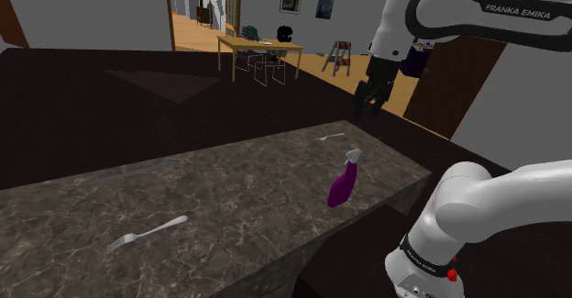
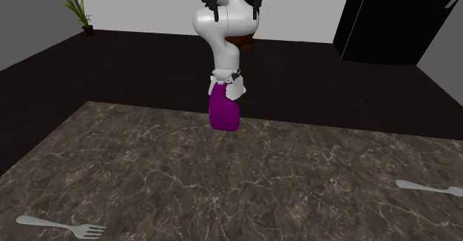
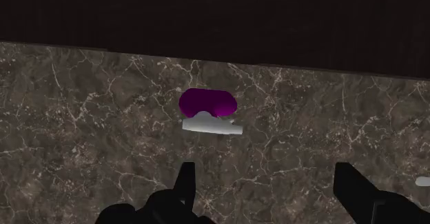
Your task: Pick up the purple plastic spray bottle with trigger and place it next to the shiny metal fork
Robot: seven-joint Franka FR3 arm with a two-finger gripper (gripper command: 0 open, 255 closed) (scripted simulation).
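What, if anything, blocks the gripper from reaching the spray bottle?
Likely yes, reachable: the open gripper hangs above the bottle, which stands alone on bare counter; both forks lie well away.

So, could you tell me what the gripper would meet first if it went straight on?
Most likely the white trigger head of the purple spray bottle standing on the dark marbled counter, roughly in line below the open gripper; depth is unclear.

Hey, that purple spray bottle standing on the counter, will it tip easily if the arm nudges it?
Probably tippy: the spray bottle stands on its base, tall and narrow, with a white trigger head overhanging one side. Its smooth, rounded body may slip in a loose grip. It looks rigid, not floppy.
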